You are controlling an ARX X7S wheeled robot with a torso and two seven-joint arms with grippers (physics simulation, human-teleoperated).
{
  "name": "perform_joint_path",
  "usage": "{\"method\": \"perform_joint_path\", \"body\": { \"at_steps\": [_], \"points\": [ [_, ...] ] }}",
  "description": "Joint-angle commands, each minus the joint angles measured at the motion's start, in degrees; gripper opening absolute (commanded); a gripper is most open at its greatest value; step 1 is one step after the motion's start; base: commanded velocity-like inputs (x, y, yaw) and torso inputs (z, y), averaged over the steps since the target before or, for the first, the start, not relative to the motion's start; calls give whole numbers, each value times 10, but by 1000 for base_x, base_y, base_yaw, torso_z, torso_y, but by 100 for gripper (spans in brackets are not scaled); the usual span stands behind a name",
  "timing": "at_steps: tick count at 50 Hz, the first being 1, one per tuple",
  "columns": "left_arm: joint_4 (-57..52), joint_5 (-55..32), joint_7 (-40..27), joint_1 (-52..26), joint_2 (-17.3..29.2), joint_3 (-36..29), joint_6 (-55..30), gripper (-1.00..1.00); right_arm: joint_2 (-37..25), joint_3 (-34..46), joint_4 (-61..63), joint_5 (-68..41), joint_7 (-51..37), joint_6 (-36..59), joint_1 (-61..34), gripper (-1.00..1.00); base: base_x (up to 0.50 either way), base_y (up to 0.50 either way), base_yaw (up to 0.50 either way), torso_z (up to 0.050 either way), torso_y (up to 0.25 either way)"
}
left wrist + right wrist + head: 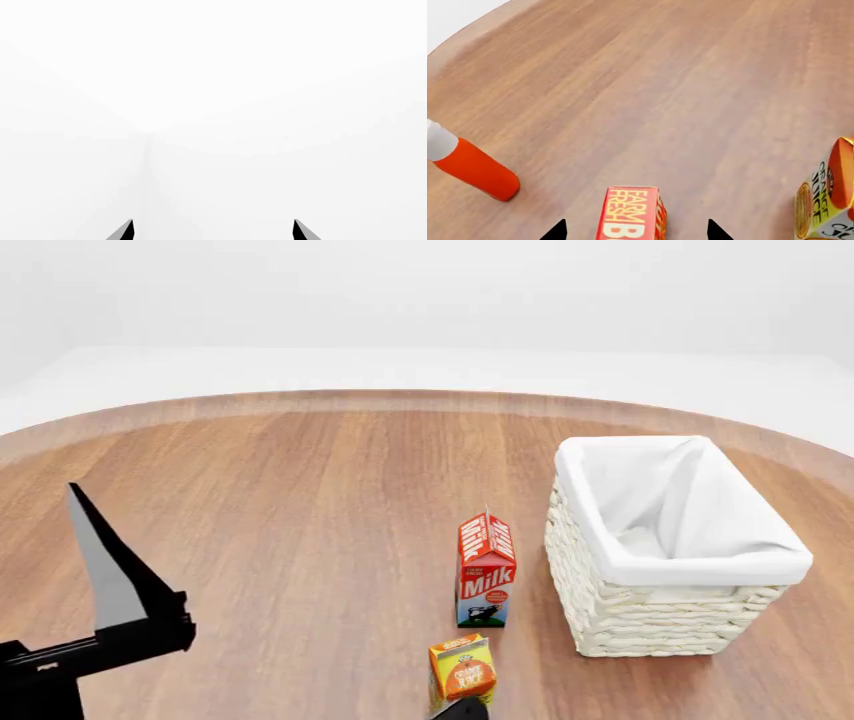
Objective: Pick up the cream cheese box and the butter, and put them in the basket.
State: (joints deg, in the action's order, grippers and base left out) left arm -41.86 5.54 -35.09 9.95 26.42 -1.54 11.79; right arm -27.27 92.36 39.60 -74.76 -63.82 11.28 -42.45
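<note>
right gripper [635, 231] seen spread open, empty | butter [630, 214] framed between its fingertips, long axis running away | left gripper [213, 231] open, nothing held

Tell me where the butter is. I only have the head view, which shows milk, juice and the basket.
Observer: The right wrist view shows the butter on the table, between the tips of the right gripper, whose jaws are open and not clamped on it.
Operator: Anything else near it?
Observer: An orange bottle with a white cap stands on the wood off to one side of it.
Operator: And the left arm?
Observer: In the left wrist view the left gripper is open, with only blank white ahead of it.
</note>
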Motion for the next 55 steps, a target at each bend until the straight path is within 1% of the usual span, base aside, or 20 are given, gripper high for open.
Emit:
{"method": "perform_joint_path", "body": {
  "at_steps": [1,6,19,36,44,55],
  "points": [
    [-2,-3,-1,0,1,2,-2,100,11,12,-19,-11,0,-1,26,100,0,0,0,0,0],
    [-1,-5,-2,0,2,3,-2,100,4,-4,-25,-28,1,-14,22,100,0,0,0,0,0],
    [3,-6,-3,0,4,4,1,100,9,-6,-57,-42,11,-20,35,100,0,0,0,0,0],
    [6,-6,-6,1,4,5,5,100,23,5,-54,-31,8,-1,28,100,0,0,0,0,0],
    [6,-8,-7,1,5,6,5,100,24,1,-89,-44,33,-7,34,100,0,0,0,0,0],
    [6,-8,-8,2,6,7,7,100,29,4,-102,-52,40,-7,44,100,0,0,0,0,0]
  ]
}}
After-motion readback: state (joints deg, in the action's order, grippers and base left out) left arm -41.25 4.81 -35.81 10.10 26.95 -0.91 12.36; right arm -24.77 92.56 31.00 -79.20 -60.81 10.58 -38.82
